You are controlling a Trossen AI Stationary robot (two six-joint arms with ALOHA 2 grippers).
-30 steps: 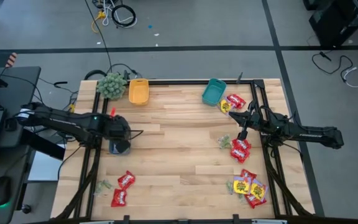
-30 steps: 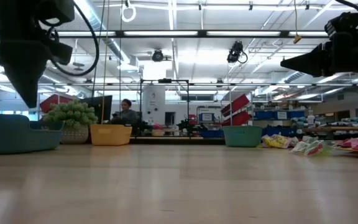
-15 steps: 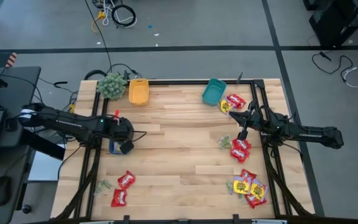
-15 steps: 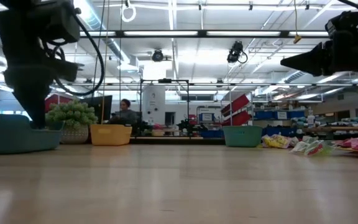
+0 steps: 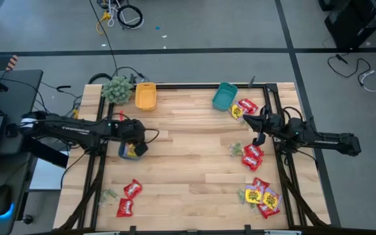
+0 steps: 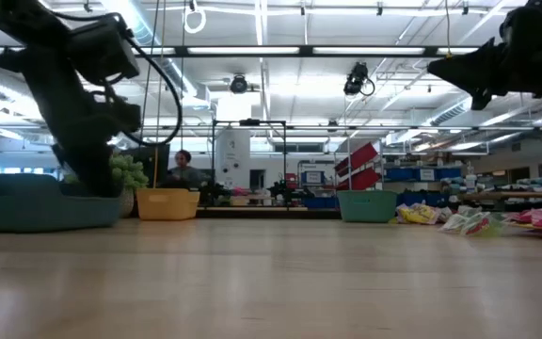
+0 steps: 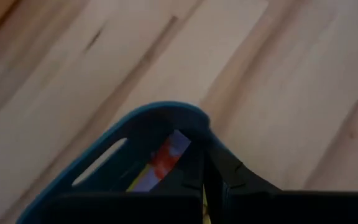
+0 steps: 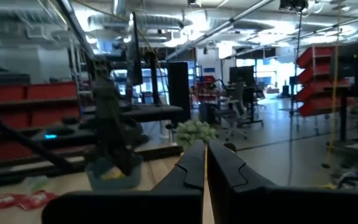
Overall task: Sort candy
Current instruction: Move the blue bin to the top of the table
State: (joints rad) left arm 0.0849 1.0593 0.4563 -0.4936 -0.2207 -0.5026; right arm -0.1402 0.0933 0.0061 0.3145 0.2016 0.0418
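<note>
Seen from above, the blue bin (image 5: 130, 150) on the wooden bench (image 5: 188, 163) is taken as landmark: the left gripper (image 5: 134, 147) is clenched on its wall, and a yellow and red candy packet (image 5: 130, 153) is seen inside it. Red candy (image 5: 129, 198) is scattered just in front of the bin; more candy (image 5: 253, 156) is heaped well to its right, below the clenched, empty right gripper (image 5: 258, 139). In the low view, the bin (image 6: 36, 201) is held at its rim. In the left wrist view, candy (image 7: 160, 160) lies within the bin's wall (image 7: 160, 115).
</note>
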